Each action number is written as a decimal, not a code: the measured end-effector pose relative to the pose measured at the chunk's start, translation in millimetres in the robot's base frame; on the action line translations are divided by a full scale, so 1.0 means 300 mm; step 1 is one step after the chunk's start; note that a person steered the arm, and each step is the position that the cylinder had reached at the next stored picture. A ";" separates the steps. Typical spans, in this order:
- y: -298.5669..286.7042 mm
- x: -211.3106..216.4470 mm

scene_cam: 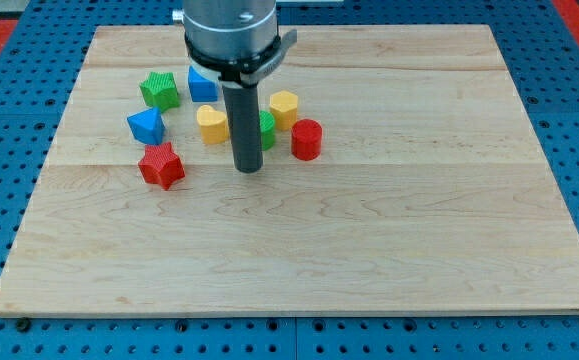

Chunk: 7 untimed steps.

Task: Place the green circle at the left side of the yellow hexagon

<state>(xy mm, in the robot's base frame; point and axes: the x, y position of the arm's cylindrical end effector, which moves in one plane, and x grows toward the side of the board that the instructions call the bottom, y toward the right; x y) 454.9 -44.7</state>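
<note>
The green circle (267,130) is mostly hidden behind my rod; only its right edge shows. The yellow hexagon (284,107) sits just above and right of it, touching or nearly touching. My tip (248,168) rests on the board just below and left of the green circle, close to it. A yellow heart (212,124) lies just left of the rod.
A red cylinder (307,139) stands right of the green circle. A blue block (202,84), a green star (159,90), a blue triangle-like block (146,125) and a red star (161,165) cluster at the view's left on the wooden board (389,220).
</note>
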 end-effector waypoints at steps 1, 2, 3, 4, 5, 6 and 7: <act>0.119 -0.006; 0.202 -0.077; 0.172 -0.167; 0.092 -0.176; 0.090 -0.120; 0.088 -0.146; 0.088 -0.147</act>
<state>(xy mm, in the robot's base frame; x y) 410.7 -18.4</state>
